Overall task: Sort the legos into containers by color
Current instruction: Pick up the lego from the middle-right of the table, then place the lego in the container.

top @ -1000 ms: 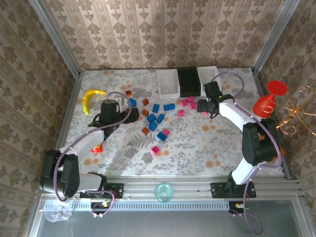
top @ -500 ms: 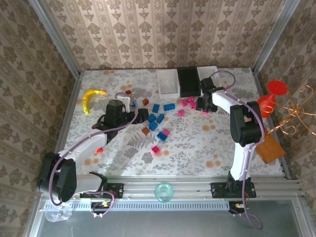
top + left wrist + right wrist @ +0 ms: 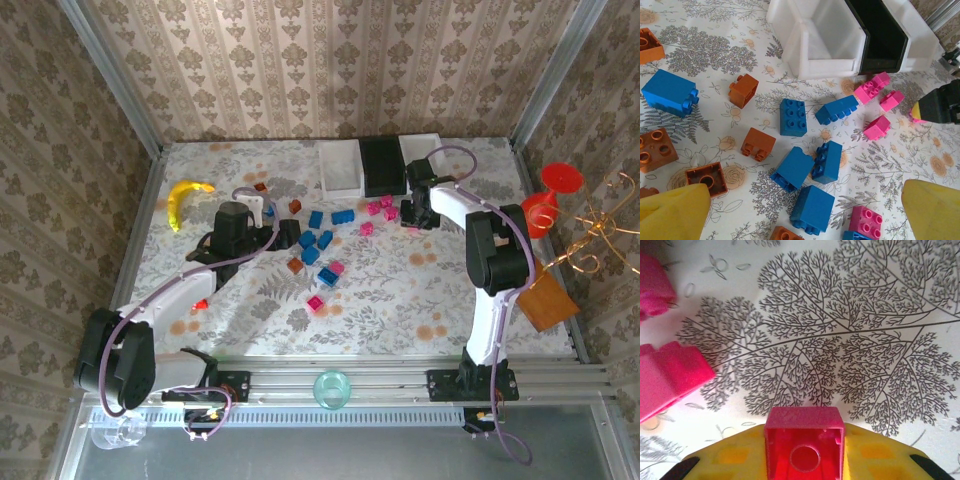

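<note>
We show right gripper [image 3: 413,212] clenched on pink brick [image 3: 804,440] near black tray [image 3: 382,165], left gripper [image 3: 800,212] spread; brick likely light, rigid, slick: pinch flat sides.

Glossy smooth plastic legos [image 3: 792,116]; matt patterned tabletop [image 3: 920,150].

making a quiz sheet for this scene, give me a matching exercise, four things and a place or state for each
Things:
1. banana
2. black tray
3. left gripper
4. right gripper

Place or state:
A. shut on a pink brick
B. open wide
C. between the white trays
D. far left of the table

Pairs: 1-D, 2-C, 3-B, 4-A
</note>
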`<action>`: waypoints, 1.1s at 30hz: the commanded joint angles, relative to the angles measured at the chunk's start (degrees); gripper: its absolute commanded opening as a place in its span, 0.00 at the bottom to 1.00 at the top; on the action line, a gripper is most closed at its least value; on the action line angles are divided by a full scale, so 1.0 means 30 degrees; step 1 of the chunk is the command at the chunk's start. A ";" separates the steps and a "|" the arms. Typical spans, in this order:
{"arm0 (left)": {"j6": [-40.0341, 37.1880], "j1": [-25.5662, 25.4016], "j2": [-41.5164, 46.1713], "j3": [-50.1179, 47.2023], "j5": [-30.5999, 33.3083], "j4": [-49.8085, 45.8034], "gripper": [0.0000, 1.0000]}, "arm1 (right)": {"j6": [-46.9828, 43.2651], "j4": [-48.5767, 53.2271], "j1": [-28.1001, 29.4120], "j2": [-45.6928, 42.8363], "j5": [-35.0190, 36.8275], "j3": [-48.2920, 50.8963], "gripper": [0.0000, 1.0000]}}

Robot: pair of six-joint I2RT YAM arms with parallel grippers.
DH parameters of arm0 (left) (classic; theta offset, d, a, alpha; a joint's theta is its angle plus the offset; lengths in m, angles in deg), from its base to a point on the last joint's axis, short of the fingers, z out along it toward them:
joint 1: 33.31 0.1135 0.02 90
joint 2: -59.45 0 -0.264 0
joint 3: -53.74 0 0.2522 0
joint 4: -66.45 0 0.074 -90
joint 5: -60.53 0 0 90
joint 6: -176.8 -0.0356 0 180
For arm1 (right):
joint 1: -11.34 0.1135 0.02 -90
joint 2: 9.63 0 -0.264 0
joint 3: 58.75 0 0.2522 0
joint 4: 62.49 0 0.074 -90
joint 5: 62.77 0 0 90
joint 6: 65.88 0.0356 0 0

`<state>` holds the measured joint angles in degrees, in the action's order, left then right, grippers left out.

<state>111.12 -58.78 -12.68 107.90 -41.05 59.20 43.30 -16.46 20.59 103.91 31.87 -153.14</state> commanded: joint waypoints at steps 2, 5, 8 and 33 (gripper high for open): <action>0.0731 -0.0116 0.0328 0.0549 -0.0146 0.0745 0.99 | 0.0246 -0.2162 0.0047 -0.2945 -0.0460 -0.0303 0.29; 0.0837 -0.0107 0.0213 0.0809 -0.0360 0.0851 0.99 | -0.0096 -0.2374 0.0047 -0.2161 0.0751 -0.2285 0.29; 0.0745 -0.0122 0.0228 0.1003 -0.0304 0.0610 0.99 | -0.0306 -0.2367 -0.0118 -0.0385 0.2201 -0.4830 0.29; 0.0833 -0.1150 0.0610 0.0330 -0.0037 0.0661 1.00 | 0.0870 -0.2834 -0.1035 0.4798 -0.0343 -1.0287 0.72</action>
<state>112.60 -61.84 -11.50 109.24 -41.24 60.03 45.39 -18.12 16.83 122.16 36.57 -187.73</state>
